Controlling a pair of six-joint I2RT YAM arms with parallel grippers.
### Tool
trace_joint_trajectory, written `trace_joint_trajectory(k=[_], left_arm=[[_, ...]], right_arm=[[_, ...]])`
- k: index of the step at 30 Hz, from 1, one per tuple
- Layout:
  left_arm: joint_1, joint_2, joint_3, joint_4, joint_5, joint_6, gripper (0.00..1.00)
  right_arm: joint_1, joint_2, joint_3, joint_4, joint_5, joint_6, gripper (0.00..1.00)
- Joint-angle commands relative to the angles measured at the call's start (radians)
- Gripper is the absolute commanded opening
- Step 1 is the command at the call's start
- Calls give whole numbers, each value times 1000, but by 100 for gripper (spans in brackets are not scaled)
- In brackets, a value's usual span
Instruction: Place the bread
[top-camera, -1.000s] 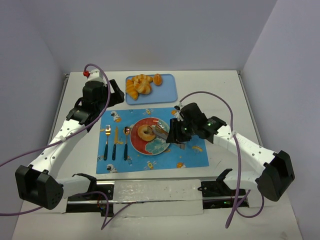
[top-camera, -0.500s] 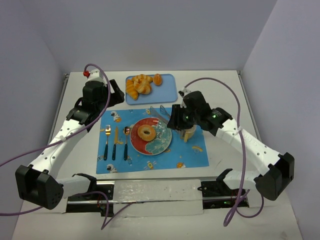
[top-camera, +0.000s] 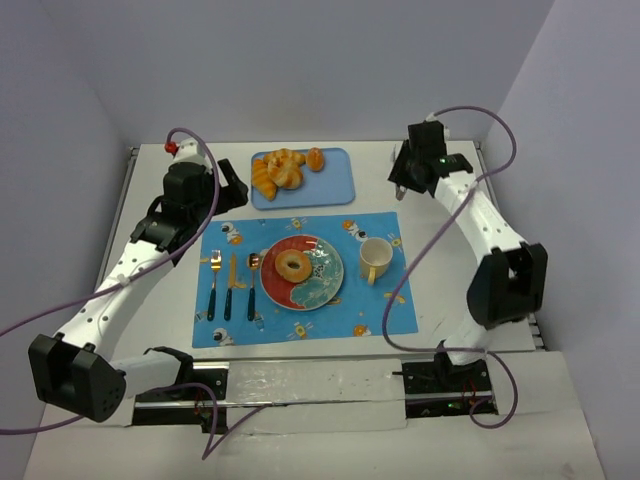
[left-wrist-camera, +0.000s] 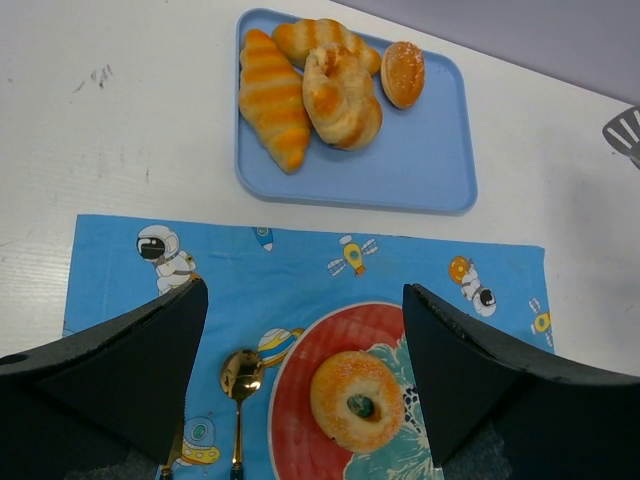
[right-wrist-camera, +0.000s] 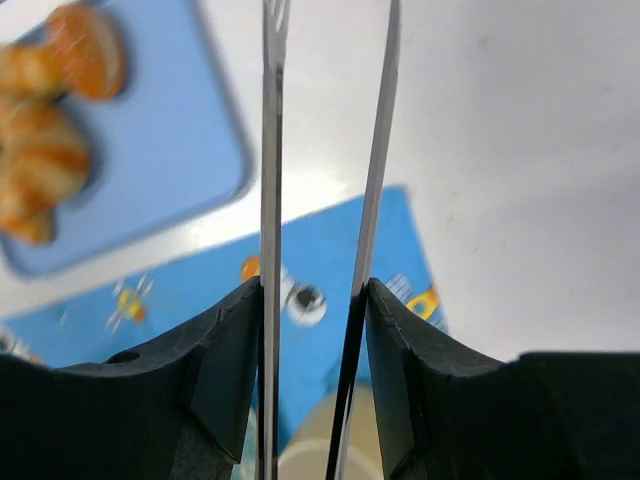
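Note:
The bread (top-camera: 293, 265) is a golden ring with a centre hole, lying free on the red and teal plate (top-camera: 325, 287) in the middle of the blue placemat. The left wrist view shows the bread (left-wrist-camera: 357, 400) on the plate (left-wrist-camera: 296, 410), below and between the wide-apart fingers of my left gripper (left-wrist-camera: 305, 390), which is open and empty. My right gripper (top-camera: 403, 180) hangs over the bare table at the back right, far from the plate. It is shut on metal tongs (right-wrist-camera: 270, 200), whose two blades run between its fingers (right-wrist-camera: 225, 360).
A blue tray (top-camera: 335, 185) with croissants (top-camera: 275, 172) and a bun stands behind the placemat (top-camera: 375, 315). A yellow cup (top-camera: 375, 260) sits right of the plate. A fork (top-camera: 214, 282), knife and spoon (top-camera: 252, 285) lie left of it.
My right arm has lifted the tongs off the plate and swung them to the back right. The bread stays on the plate, free. The left arm has not moved.

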Motion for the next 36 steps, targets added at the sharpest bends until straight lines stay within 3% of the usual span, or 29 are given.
trace_joint_trajectory(k=[1,5,9,13,18,26,36], left_arm=[[6,-47,61,4,22,14,89],[6,-50,66,0,17,20,89],[4,-50,66,-2,18,24,89],[1,-48,73,-8,20,30,89],[1,-41,80,-9,31,31,89],[1,-16,89,-16,57,30,89],[1,-7,89,-20,55,36,89]], right_arm=[[-58,138,177,11,121,-19,50],[-104,336,392,-67,195,-35,51],[-166,546,646,-158,186,-27,52],[-215,665,794,-221,165,-33,52],[-296,692,770,-207,149,-38,53],[-321,689,629,-147,117,-64,56],[-322,723,587,-147,86,-104,63]])
